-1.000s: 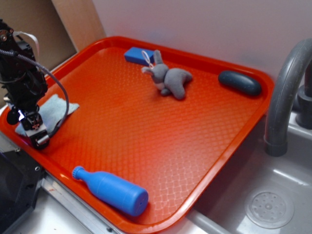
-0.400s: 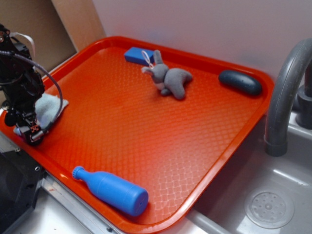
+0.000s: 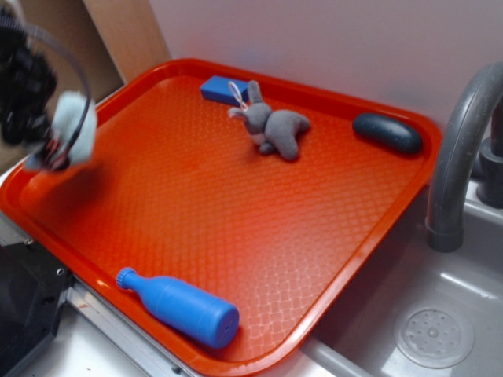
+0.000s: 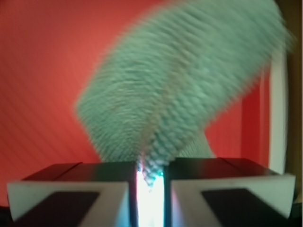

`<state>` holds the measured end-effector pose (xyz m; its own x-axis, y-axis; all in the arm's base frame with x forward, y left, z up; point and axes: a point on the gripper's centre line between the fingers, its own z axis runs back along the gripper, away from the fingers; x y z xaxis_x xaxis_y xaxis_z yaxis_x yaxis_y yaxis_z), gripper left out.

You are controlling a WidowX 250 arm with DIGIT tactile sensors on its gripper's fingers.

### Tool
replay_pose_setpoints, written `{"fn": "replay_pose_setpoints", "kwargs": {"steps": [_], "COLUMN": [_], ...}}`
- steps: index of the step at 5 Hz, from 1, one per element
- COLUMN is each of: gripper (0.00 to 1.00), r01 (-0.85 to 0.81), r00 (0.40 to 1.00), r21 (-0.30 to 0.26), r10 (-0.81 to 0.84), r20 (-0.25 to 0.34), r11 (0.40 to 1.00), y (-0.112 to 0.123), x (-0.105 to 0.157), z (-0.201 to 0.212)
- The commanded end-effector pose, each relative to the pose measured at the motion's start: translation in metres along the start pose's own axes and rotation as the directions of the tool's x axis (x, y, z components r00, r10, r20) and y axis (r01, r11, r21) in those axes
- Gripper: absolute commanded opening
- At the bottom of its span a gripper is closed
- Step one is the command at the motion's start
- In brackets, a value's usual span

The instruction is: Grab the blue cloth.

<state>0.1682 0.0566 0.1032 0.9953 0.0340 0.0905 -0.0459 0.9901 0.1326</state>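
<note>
We see the gripper [image 4: 150,177] closed to a narrow slit on one edge of the blue cloth [image 4: 180,90], which hangs bunched from the fingertips (both blurred). In the exterior view the cloth [image 3: 73,126] is clear of the red tray [image 3: 259,212], above its left edge.

The pincer [image 4: 150,182] has its jaws nearly together on a corner of the blue cloth [image 4: 175,90], which hangs blurred above the red tray [image 4: 42,71]
</note>
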Motion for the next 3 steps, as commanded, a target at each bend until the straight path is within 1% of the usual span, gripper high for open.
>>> {"fn": "replay_pose_setpoints", "kwargs": {"steps": [1,2,3], "gripper": [0.0,0.0,0.0], "r01": [-0.12,-0.195,-0.185], "r00": [0.988,0.976,0.977], "r21": [-0.212,-0.24,-0.223], "r10": [0.137,0.212,0.203], "r20": [0.067,0.047,0.063], "r11": [0.97,0.951,0.957], "y": [-0.024,-0.032,-0.033], "x": [0.057,0.052,0.043], "z": [0.105,0.104,0.1]}}
